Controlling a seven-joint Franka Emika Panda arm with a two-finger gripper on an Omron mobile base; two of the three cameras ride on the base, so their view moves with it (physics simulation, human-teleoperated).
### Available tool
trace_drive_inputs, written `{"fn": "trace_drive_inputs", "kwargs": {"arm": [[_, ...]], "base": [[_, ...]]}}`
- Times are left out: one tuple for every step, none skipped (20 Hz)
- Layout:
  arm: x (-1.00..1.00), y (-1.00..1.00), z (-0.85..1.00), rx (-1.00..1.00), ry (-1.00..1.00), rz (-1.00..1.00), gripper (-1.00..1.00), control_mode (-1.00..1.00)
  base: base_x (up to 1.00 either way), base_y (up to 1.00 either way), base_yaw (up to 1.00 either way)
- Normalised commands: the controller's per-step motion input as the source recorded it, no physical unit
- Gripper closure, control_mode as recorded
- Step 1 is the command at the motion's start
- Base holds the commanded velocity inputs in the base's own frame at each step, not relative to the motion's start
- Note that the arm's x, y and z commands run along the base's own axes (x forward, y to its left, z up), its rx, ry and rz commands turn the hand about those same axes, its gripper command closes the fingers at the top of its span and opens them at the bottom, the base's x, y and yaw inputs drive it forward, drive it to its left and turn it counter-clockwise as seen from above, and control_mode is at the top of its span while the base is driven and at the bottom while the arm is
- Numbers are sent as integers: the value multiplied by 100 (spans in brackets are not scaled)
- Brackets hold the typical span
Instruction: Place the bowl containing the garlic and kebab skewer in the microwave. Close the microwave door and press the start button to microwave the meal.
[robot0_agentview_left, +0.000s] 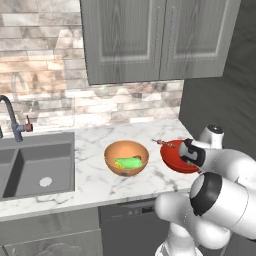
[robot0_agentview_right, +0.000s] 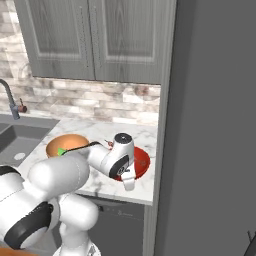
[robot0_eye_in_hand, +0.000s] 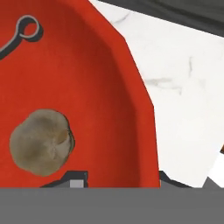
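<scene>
With the gripper (robot0_eye_in_hand: 118, 177) down at the bowl (robot0_eye_in_hand: 87, 87), its two dark fingertips (robot0_eye_in_hand: 75, 178) straddle the red rim, one inside and one outside on the marble counter (robot0_eye_in_hand: 183, 87); can't tell whether they're actually clamping the wall yet. Garlic (robot0_eye_in_hand: 41, 142) lies on the bowl floor just beside the inner tip, the kebab skewer (robot0_eye_in_hand: 24, 31) ring end further in. The bowl sits at the counter's right end beside the dark tall panel (robot0_agentview_right: 215, 125), orange-tan bowl (robot0_agentview_left: 126, 157) to its left, sink (robot0_agentview_left: 35, 165) well apart.

Grey cabinets (robot0_agentview_left: 155, 40) over stone backsplash (robot0_agentview_left: 40, 75), marble counter (robot0_agentview_left: 90, 150), sink (robot0_agentview_left: 30, 165).
</scene>
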Motion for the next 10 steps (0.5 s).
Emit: {"fn": "trace_drive_inputs", "kwargs": {"arm": [[-1, 0, 21, 2, -5, 0, 100, -100], [-17, 0, 41, 0, -7, 0, 100, -100], [-22, 0, 49, 0, -7, 0, 100, -100], [-33, 0, 55, 0, -8, 0, 100, -100], [-36, 0, 58, 0, -11, 0, 100, -100], [-41, 0, 59, 0, -14, 0, 100, -100], [-43, 4, 61, 0, -17, 0, 100, -100], [-49, 11, 68, 0, -24, 0, 100, -100], [-49, 24, 65, -3, -29, 1, 100, -100], [-49, 25, 61, -4, -31, 0, 100, -100]], "base": [[0, 0, 0], [0, 0, 0], [0, 0, 0], [0, 0, 0], [0, 0, 0], [0, 0, 0], [0, 0, 0], [0, 0, 0], [0, 0, 0], [0, 0, 0]]}}
